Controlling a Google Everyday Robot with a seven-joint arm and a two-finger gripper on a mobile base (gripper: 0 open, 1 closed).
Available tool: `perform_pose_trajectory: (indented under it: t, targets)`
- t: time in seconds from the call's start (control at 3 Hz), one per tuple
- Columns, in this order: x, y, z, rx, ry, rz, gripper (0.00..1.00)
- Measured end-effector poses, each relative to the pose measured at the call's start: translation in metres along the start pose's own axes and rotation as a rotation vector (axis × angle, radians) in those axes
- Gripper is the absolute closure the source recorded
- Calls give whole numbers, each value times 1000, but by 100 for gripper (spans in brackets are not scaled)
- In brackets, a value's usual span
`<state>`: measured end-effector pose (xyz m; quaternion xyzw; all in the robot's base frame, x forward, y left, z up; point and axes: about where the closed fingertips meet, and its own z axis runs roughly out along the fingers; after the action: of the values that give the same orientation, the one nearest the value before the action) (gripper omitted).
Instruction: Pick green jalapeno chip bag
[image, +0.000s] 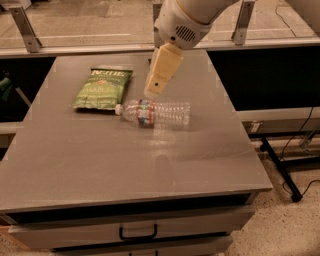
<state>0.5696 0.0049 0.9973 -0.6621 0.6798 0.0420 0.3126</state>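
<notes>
A green jalapeno chip bag (102, 89) lies flat on the far left part of the grey desk (135, 170), its darker green band with white lettering turned toward the back edge and its lighter green body toward the front. Just beside its front right corner lies a clear plastic water bottle (159, 112) on its side, cap end pointing at the bag and nearly touching it, a red and blue label wrapped round the bottle near that end. The gripper (154, 90) hangs over the desk on a white arm (182, 22) that comes in from the top of the view. It is a cream-coloured piece slanting down and to the left, and its lower tip sits above the gap between the bag's right edge and the bottle. It appears clear of both, and from this angle it cannot be told whether it is apart or together. Below the desk's front edge a drawer shows a dark handle (137, 233).
</notes>
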Motion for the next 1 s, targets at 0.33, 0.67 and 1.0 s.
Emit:
perform_pose_trajectory:
  t: [0.33, 0.67, 1.0]
  targets:
    - [-4, -8, 17, 8, -28, 22, 0]
    - [-18, -28, 61, 34, -76, 77, 0]
    - [-40, -50, 108, 40, -133, 116, 0]
